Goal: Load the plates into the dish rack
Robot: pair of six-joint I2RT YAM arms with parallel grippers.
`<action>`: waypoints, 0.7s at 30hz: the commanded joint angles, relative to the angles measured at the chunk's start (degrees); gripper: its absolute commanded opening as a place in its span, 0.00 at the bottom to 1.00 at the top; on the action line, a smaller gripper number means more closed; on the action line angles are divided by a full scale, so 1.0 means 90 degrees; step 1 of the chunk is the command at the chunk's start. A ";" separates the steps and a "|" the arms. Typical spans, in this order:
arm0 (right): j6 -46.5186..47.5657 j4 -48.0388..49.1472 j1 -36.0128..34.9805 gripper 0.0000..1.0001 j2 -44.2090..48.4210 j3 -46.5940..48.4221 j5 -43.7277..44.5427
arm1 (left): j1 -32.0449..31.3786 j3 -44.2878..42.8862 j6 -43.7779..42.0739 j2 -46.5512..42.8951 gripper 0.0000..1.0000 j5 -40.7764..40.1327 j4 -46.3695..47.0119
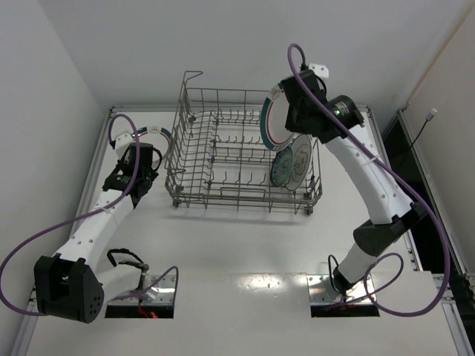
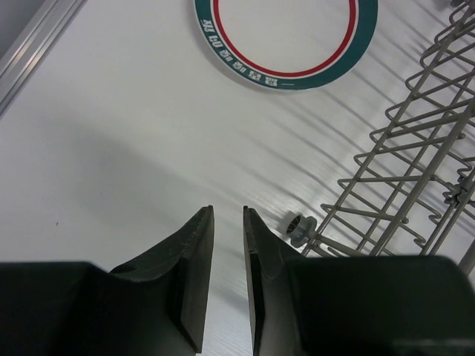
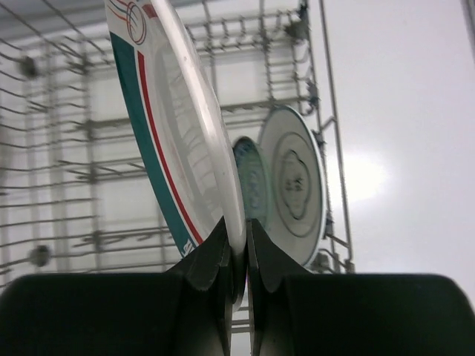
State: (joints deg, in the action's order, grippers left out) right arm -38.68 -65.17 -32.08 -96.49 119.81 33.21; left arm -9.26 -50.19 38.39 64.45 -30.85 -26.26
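Observation:
My right gripper (image 3: 239, 226) is shut on the rim of a white plate with green and red rim rings (image 3: 171, 126). It holds the plate on edge above the right part of the grey wire dish rack (image 1: 223, 159). From above, this plate (image 1: 269, 122) hangs at the right gripper (image 1: 286, 119). Two plates stand upright in the rack's right end: a small teal patterned one (image 3: 252, 185) and a white one (image 3: 293, 178). Another green-and-red rimmed plate (image 2: 286, 44) lies flat on the table left of the rack. My left gripper (image 2: 228, 211) hovers short of it, narrowly open, with nothing between its fingers.
The rack's left side wall (image 2: 415, 170) and a small wheel (image 2: 300, 225) lie just right of the left gripper. A metal rail (image 2: 33, 44) edges the table on the left. A cable (image 1: 130, 259) lies near the left arm's base.

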 commanded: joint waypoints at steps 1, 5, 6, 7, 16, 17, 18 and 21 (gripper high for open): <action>0.0127 -0.0065 -0.0040 0.00 -0.0031 -0.0528 0.0646 | 0.0071 -0.0155 -0.0027 0.0026 0.20 0.0010 0.0125; 0.0050 0.0004 -0.0118 0.00 -0.0109 -0.0948 0.0704 | 0.0071 -0.0155 -0.0027 0.0086 0.20 0.0010 0.0125; -0.0057 0.0004 -0.0118 0.00 -0.0264 -0.1016 0.0782 | 0.0071 -0.0155 -0.0027 0.0086 0.20 0.0010 0.0125; -0.0058 -0.0063 -0.0176 0.00 -0.0323 -0.1017 0.0879 | 0.0071 -0.0155 -0.0027 0.0144 0.20 0.0010 0.0067; -0.0205 0.0073 -0.0362 0.00 -0.0939 -0.1525 0.0939 | 0.0071 -0.0214 -0.0027 0.0212 0.20 0.0010 0.0066; -0.0263 0.0005 -0.0362 0.00 -0.1075 -0.1525 0.0939 | 0.0071 -0.0214 -0.0027 0.0212 0.20 0.0010 0.0066; -0.0263 0.0004 -0.0362 0.00 -0.1153 -0.1525 0.0871 | 0.0071 -0.0214 -0.0027 0.0212 0.20 0.0010 0.0066; -0.0332 0.0004 -0.0362 0.00 -0.1329 -0.1525 0.0540 | 0.0071 -0.0214 -0.0027 0.0270 0.20 -0.0048 0.0066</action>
State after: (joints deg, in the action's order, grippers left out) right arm -41.12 -65.60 -35.07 -107.90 106.17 38.74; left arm -9.26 -50.19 38.37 66.46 -30.83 -26.52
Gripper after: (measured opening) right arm 0.045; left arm 0.196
